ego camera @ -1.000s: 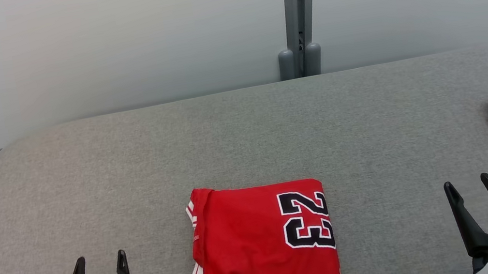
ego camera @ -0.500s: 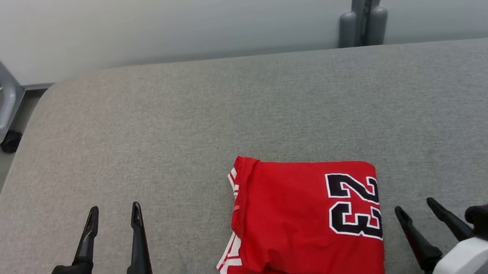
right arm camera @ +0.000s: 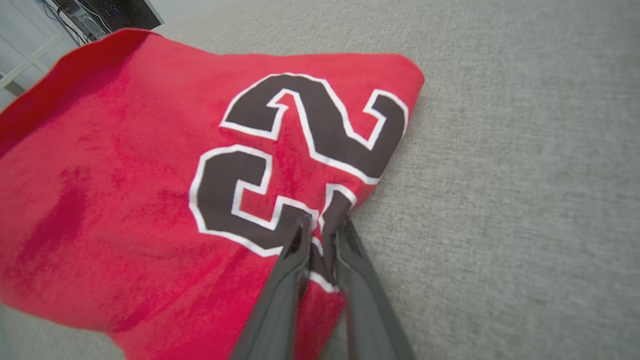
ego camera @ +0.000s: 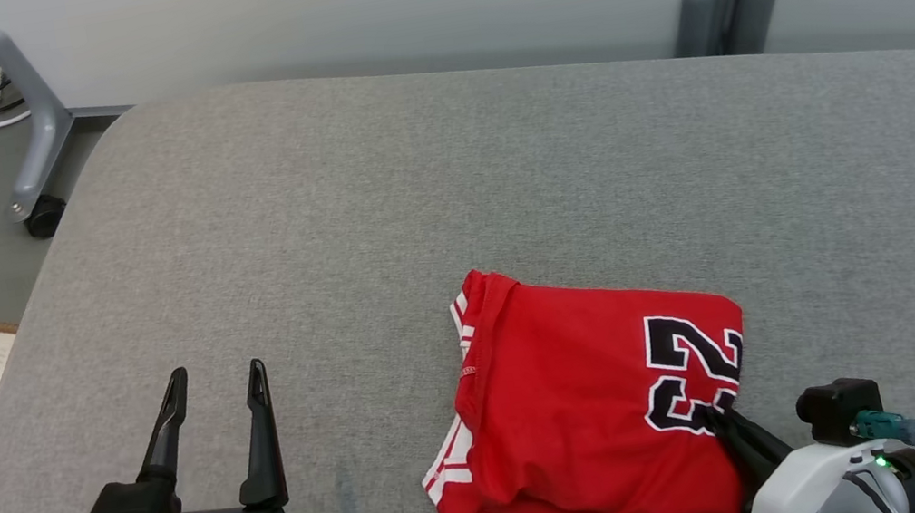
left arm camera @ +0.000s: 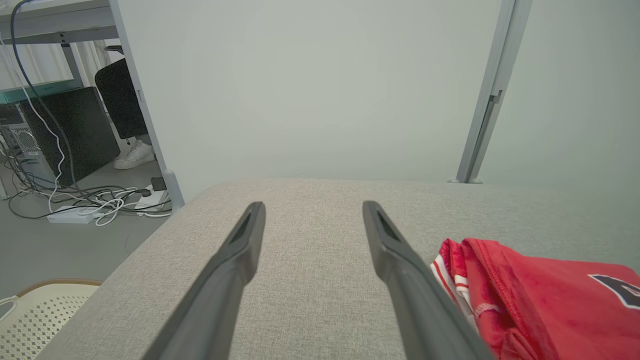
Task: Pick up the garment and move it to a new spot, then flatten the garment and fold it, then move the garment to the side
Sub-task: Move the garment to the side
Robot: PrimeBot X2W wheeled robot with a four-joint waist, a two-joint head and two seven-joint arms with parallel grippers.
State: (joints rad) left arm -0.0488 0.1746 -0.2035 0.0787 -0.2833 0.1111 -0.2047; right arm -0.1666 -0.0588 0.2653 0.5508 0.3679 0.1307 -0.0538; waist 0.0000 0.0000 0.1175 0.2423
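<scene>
The folded red 23 jersey (ego camera: 591, 400) lies on the near right of the grey bench (ego camera: 410, 190), its right edge at the numeral pinched by the right end effector (ego camera: 715, 415), the nearer arm; the spread left end effector (ego camera: 217, 371) hovers well leftward

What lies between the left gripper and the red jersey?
Nothing: in the head view, bare grey upholstery separates the left gripper from the red jersey.

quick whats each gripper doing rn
Left gripper: open, holding nothing.
Right gripper: shut on the edge of the red jersey.
</scene>
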